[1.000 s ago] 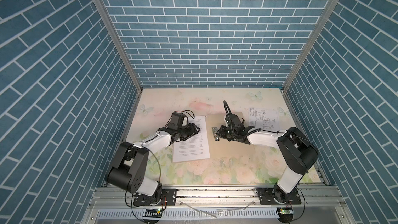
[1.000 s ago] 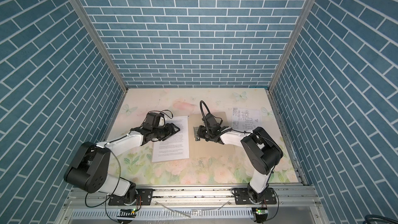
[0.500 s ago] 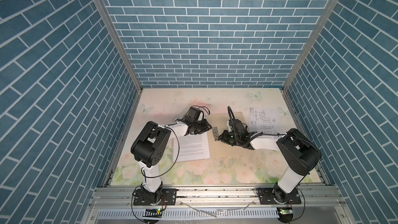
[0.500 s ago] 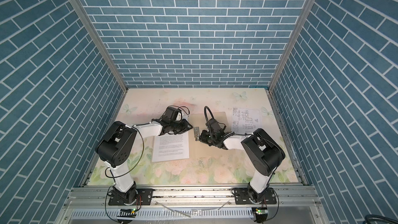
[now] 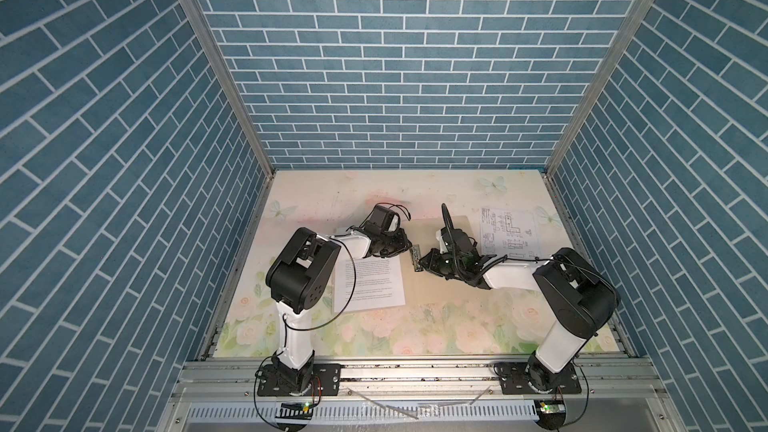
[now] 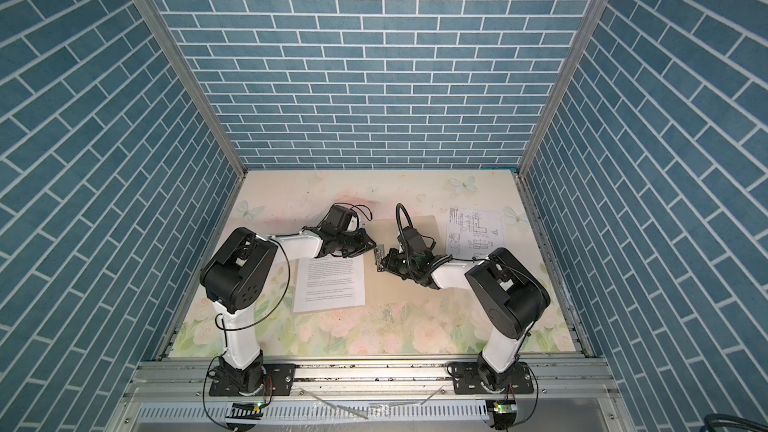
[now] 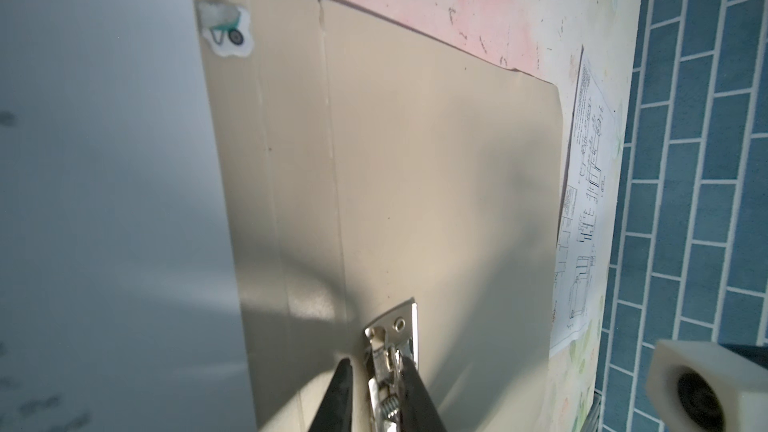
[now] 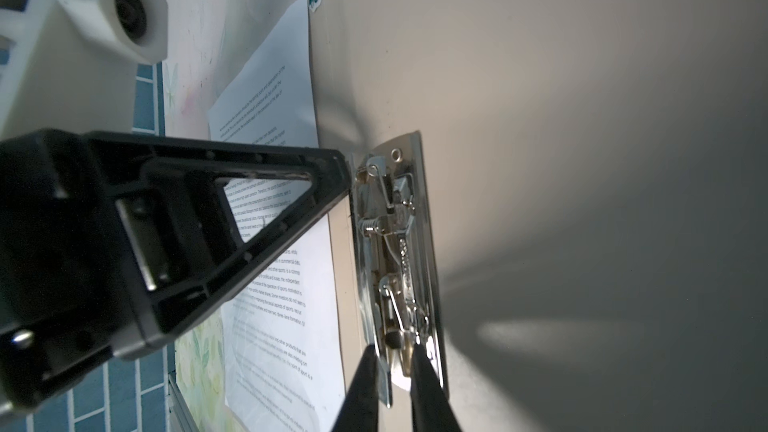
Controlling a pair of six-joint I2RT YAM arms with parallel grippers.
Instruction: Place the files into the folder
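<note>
Since a second ago the left arm has swung in from over the text sheet, and its left claw [image 7: 376, 392] now meets the metal clip [image 8: 397, 259] from the opposite side to the right claw [image 8: 395, 376]. Both claws are pinched nearly closed on the clip: in the left wrist view two dark fingers [image 7: 340, 392] straddle its spring end, and in the right wrist view two fingers [image 8: 361, 384] straddle its other end.

The folder [image 7: 436, 184] is plain tan card lying open and flat on the flowered bench [image 5: 374, 326], with fold lines running along its spine and a small wheelbarrow sticker [image 7: 226, 29] near one corner. The clip is shiny steel with a coil spring and lever, fixed at the inner spine.

One file, the text sheet [image 5: 370, 284], is white with dense lines of print and lies on the folder's left half. The other file, the drawing sheet [image 5: 509, 236], is white with a black line drawing and lies beside the folder's right edge, toward the back.
</note>
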